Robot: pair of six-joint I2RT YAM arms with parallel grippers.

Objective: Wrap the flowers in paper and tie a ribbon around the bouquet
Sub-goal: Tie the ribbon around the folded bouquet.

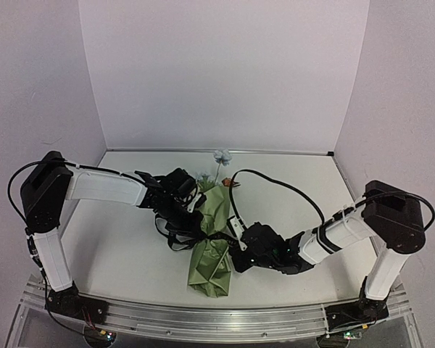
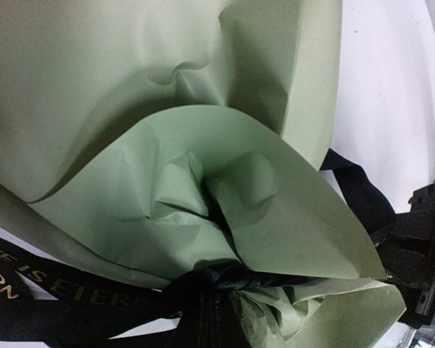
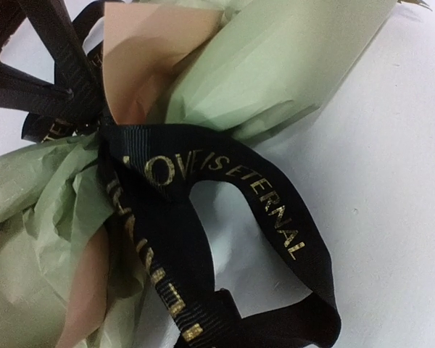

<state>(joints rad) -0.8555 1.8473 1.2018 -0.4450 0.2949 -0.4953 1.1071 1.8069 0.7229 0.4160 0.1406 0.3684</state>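
Note:
The bouquet (image 1: 212, 250) lies along the middle of the table, an olive-green paper (image 2: 130, 80) cone with its tan reverse (image 3: 141, 54) showing at one fold. The flowers (image 1: 222, 154) stick out of its far end. The black ribbon (image 3: 225, 170) with gold lettering is knotted round the cone's waist (image 2: 228, 279). My left gripper (image 1: 191, 217) sits at the waist's left side, and a ribbon strand (image 2: 206, 319) runs from the knot into it. At the waist's right side my right gripper (image 1: 241, 250) is shut on a ribbon loop (image 3: 275, 326). Each wrist view shows its own gripper fingers.
A black cable (image 1: 275, 183) arcs over the table (image 1: 123, 254) from the right gripper back to the right arm. White walls close in the back and both sides. A metal rail (image 1: 203, 315) runs along the near edge.

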